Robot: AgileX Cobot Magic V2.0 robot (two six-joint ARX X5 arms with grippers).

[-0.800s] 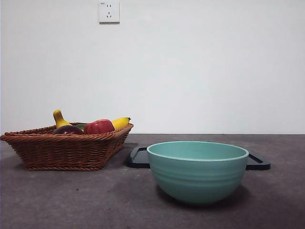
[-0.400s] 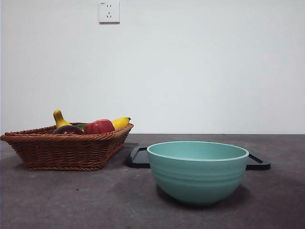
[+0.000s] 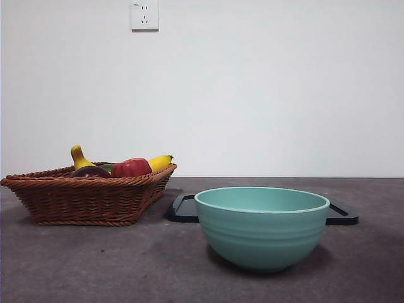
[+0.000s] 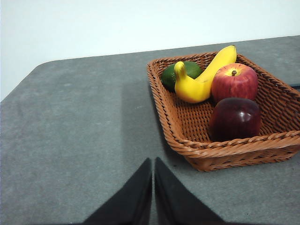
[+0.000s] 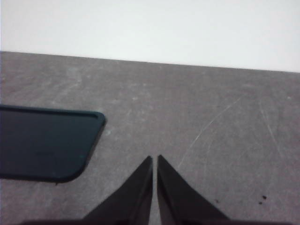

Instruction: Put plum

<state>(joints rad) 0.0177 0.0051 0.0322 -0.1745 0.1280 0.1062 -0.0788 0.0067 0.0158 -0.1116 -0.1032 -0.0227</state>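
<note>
Plum (image 4: 235, 118): dark maroon, lower right of the left wrist view, lying in wicker basket (image 4: 225, 152) against its near wall, just beside red apple (image 4: 234, 82); banana (image 4: 204, 77) and green fruit (image 4: 174, 75) behind. Barely showing over basket rim at left in front view (image 3: 89, 171). Untouched; nothing done yet.

Left gripper (image 4: 153, 187): clenched, empty, short of basket.

Right gripper (image 5: 154, 185): clenched, empty, near black tray (image 5: 42, 145).

Teal bowl (image 3: 262, 227): lower centre-right, likely destination, though unspecified. Remaining: reach, grasp, lift, place.
</note>
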